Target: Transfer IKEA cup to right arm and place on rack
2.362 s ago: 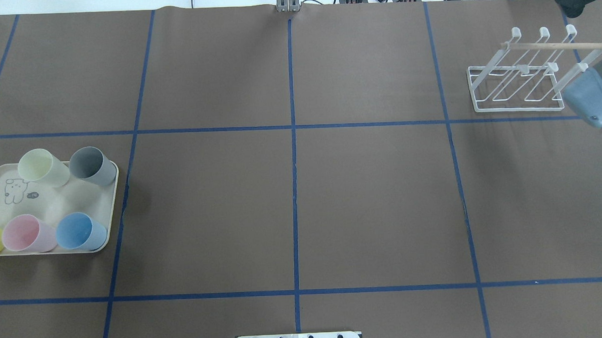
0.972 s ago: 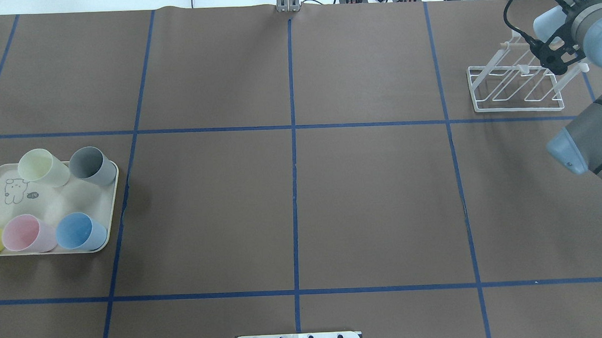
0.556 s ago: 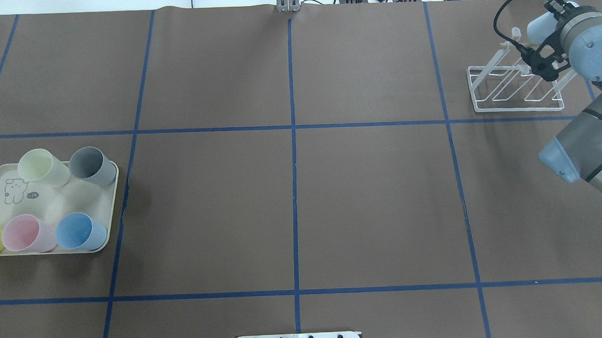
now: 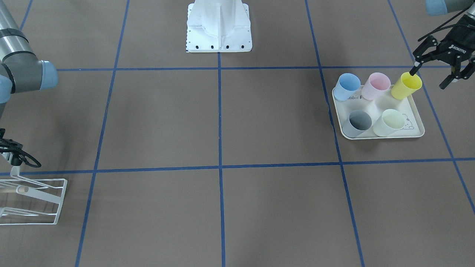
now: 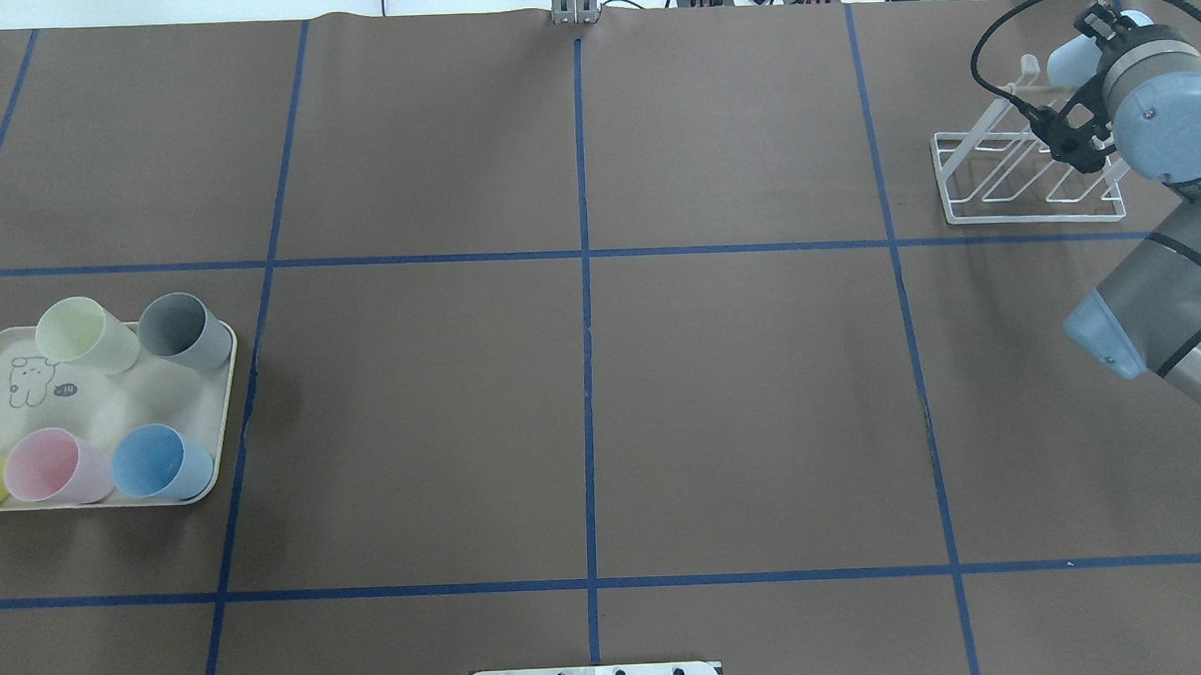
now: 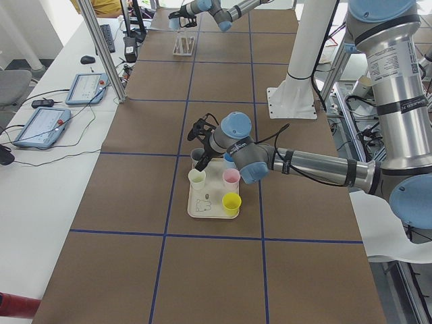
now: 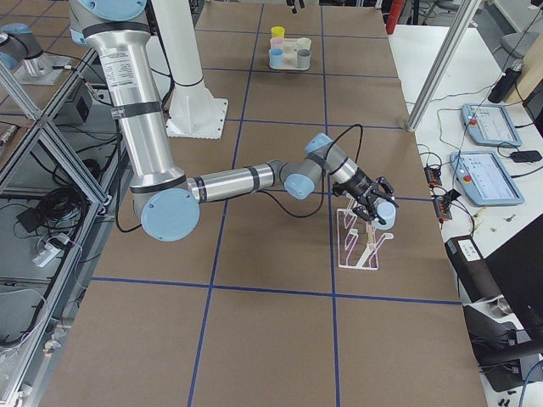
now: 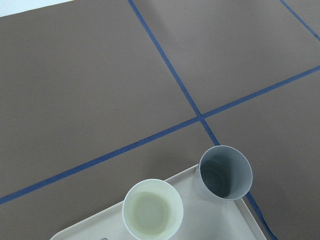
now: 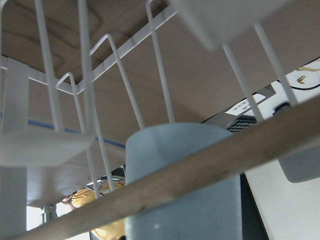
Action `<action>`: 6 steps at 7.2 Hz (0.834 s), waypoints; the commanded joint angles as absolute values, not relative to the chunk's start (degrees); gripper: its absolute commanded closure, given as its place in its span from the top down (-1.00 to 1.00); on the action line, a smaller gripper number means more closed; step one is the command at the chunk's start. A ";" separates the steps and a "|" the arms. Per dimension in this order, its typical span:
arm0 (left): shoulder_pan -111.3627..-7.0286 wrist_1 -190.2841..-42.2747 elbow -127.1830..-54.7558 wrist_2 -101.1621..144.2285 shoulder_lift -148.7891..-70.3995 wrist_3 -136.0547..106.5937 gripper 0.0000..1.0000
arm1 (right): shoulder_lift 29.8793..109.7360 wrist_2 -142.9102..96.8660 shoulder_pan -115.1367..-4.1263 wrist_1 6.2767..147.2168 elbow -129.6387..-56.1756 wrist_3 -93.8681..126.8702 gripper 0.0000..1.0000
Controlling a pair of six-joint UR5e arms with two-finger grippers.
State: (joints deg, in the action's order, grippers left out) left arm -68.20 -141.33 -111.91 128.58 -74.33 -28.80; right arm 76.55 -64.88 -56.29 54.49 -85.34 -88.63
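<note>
Right gripper [image 7: 378,206] first: seen from the right end of the table, its fingers are either side of the pale blue cup [image 5: 1070,59], opening to let it go, though my own wrist camera shows no fingers at all; the cup is up among the prongs of the rack [image 5: 1034,220], just behind the wooden dowel [image 9: 200,167], and I can't tell whether a prong is inside it yet; the rack sits in the far right corner of the tabletop, with the right arm [image 5: 1159,318] reaching out over it.

Over at the left edge of the tabletop my left gripper [image 4: 429,77] hangs wide open, holding nothing, above the tray [image 4: 410,111]; from the front one fingertip lines up with the yellow cup [image 4: 406,86], but I judge it well above.

Handling: I take this cup for thin plastic, very light, stiff at the base, springy at the rim; the smooth tapered wall could slip; best held across the wall about mid-height, gentle squeeze; it should sit loose on a prong, so easy on the let-go.
</note>
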 commanded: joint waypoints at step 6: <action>-68.20 -141.33 -111.97 128.50 -74.27 -28.57 1.00 | 76.11 -67.12 -55.99 55.02 -91.20 -84.76 0.98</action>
